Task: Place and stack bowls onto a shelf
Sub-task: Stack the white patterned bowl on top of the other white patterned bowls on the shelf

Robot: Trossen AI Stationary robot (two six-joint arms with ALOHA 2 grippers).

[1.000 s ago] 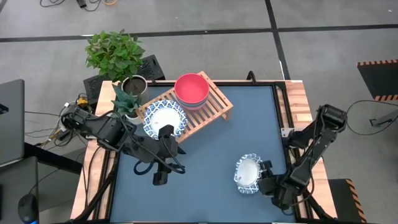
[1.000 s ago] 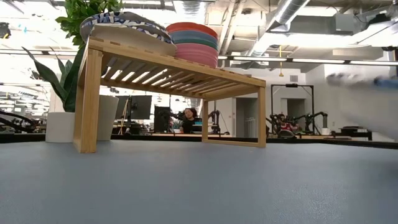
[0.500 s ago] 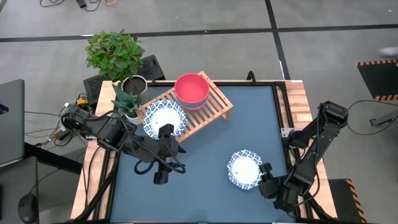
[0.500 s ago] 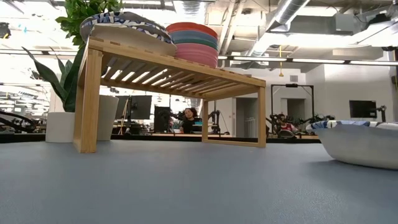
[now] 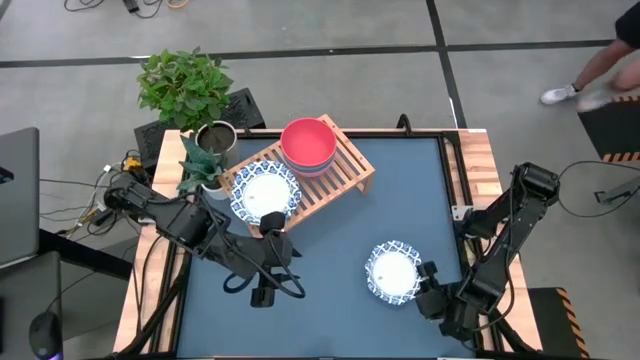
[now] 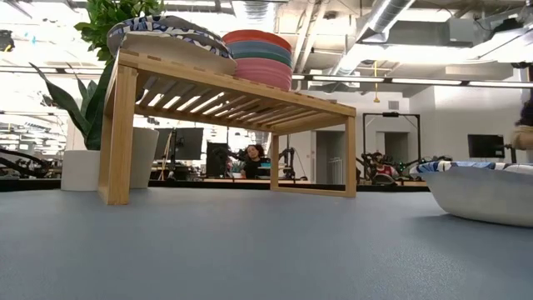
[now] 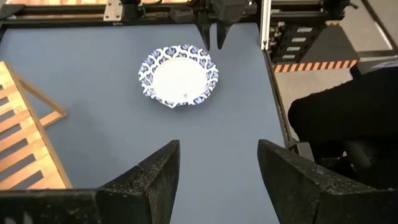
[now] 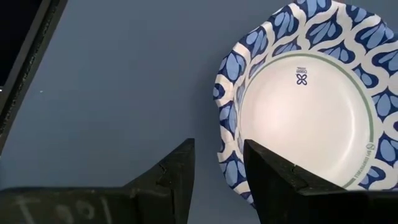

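The wooden slat shelf (image 5: 330, 178) stands at the far left of the blue table. On it rest a white dish with a blue patterned rim (image 5: 266, 192) and a stack of bowls with a red one on top (image 5: 308, 143). Another blue-rimmed dish (image 5: 392, 272) lies flat on the table at the near right. My right gripper (image 8: 219, 163) hangs open just over that dish's near-right rim (image 8: 231, 155), one finger on each side of it. My left gripper (image 7: 217, 168) hovers open near the shelf's front, pointing toward the lone dish (image 7: 179, 76), nothing between its fingers.
A leafy plant (image 5: 185, 85), a metal pot (image 5: 215, 135) and a small white-potted plant (image 5: 203, 170) stand beside the shelf's left end. Bare blue tabletop (image 5: 330, 310) lies between the two arms. A person walks on the floor beyond the far right corner (image 5: 610, 60).
The dish at the near right, tilted and off the table a second ago, has dropped flat onto the tabletop and now lies still. My right gripper has risen a little above its rim. My left gripper has drifted slightly down and toward the near edge.
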